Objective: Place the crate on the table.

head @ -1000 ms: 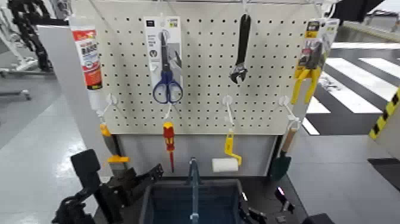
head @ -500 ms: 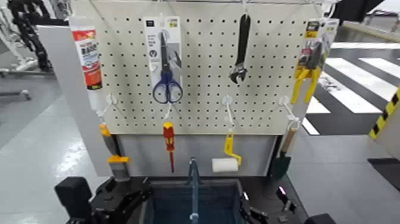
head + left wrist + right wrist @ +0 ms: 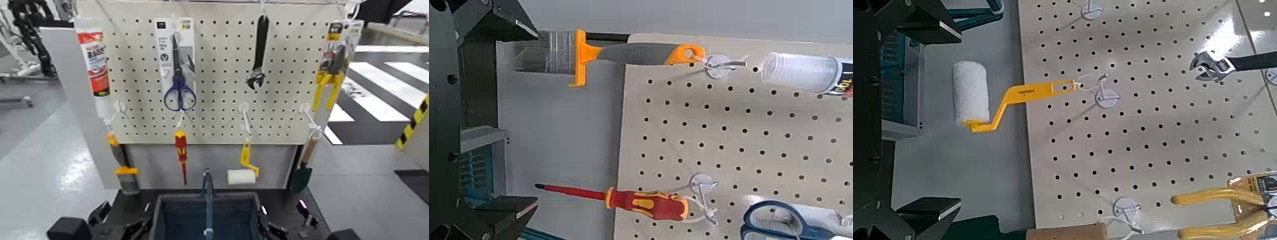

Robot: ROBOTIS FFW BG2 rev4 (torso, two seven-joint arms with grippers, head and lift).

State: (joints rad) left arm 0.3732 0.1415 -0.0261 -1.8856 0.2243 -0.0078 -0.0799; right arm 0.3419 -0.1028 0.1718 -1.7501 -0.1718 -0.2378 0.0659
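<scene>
The dark blue-grey crate (image 3: 191,220) with its thin upright centre bar (image 3: 207,191) stands on the black table (image 3: 287,203) at the bottom centre of the head view. My left gripper (image 3: 112,220) is low beside the crate's left side. In the left wrist view its fingers (image 3: 501,22) stand wide apart, with a corner of the crate (image 3: 477,170) beyond them. My right gripper (image 3: 278,231) is at the crate's right side. Its fingers (image 3: 928,18) are also wide apart, with a piece of the crate (image 3: 893,85) showing behind.
The beige pegboard (image 3: 217,121) rises just behind the table. It carries a glue tube (image 3: 96,60), scissors (image 3: 179,76), a wrench (image 3: 258,54), yellow pliers (image 3: 332,70), a red screwdriver (image 3: 181,153) and a paint roller (image 3: 241,176). Grey floor lies on both sides.
My left arm has dropped from above the table's left edge to low beside the crate. The crate and the right arm have not moved.
</scene>
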